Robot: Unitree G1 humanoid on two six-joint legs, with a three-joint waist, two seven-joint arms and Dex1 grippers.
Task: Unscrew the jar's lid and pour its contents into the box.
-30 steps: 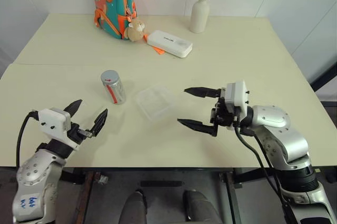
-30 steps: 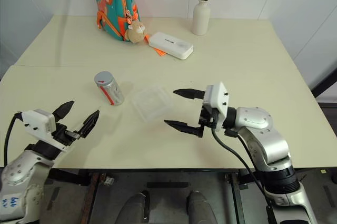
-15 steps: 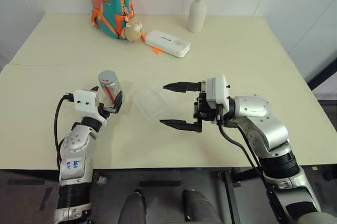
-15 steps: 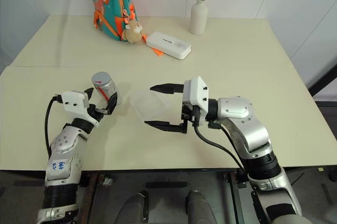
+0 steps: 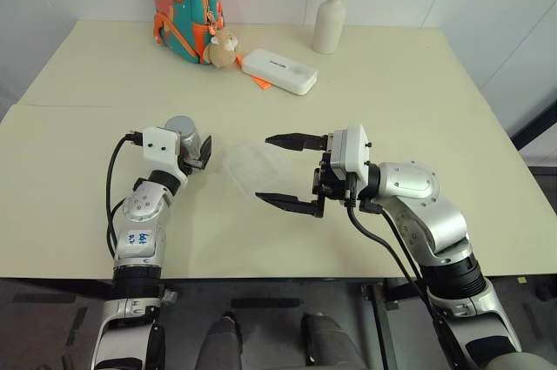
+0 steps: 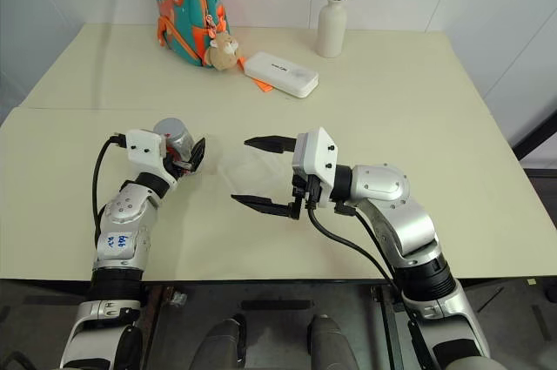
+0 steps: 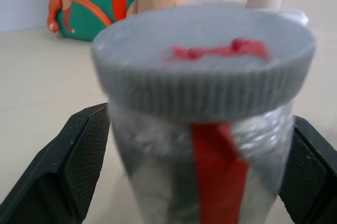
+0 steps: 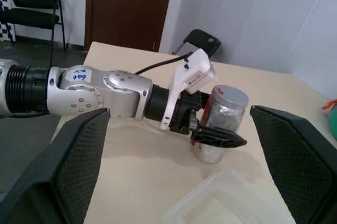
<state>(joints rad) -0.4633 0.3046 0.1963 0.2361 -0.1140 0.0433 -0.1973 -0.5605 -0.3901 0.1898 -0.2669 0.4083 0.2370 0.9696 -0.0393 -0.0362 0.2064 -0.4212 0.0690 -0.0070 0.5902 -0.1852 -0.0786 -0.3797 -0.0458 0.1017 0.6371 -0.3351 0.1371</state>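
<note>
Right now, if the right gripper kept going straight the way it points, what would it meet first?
Probably the jar in the left gripper: the open right gripper points at it across the box, passing above it, though depth is uncertain.

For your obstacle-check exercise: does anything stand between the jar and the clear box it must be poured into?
Nothing visible does. The jar, with the left gripper at its sides, stands beside the box with only bare table between. The lid is on.

Silver arms, white wrist housings, black claws, black cables
</note>
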